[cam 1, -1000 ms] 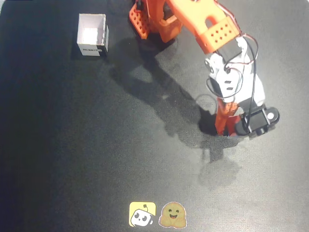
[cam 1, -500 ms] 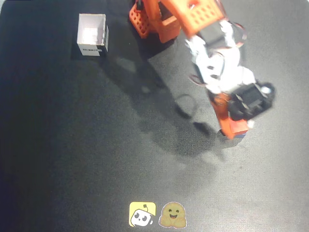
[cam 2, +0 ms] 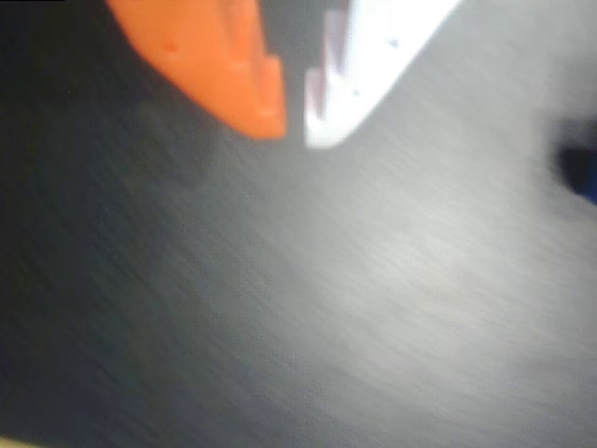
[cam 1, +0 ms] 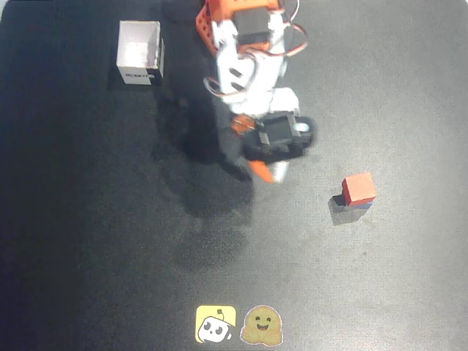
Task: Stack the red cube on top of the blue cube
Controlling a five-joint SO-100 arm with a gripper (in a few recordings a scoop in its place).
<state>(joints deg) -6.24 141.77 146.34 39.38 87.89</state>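
- The red cube [cam 1: 359,188] sits on top of the blue cube [cam 1: 363,208] in the overhead view; just a thin blue sliver shows at the red one's lower edge.
- The stack stands on the black desk [cam 1: 88,241], in its right half, a little below the middle and well in from the right edge.
- The gripper [cam 1: 265,171] hangs over the desk's middle, to the left of the stack and well apart from it, touching neither cube.
- In the wrist view the gripper [cam 2: 295,121] shows an orange finger [cam 2: 219,56] and a white finger [cam 2: 373,56] with their tips close together, only a narrow gap between them, and nothing held.
- That view is blurred; a dark blue patch at its right edge cannot be made out.
- A white box [cam 1: 140,53], open at the top, stands near the desk's upper left corner.
- Two stickers [cam 1: 239,325], one yellow and one brown, lie at the middle of the bottom edge.
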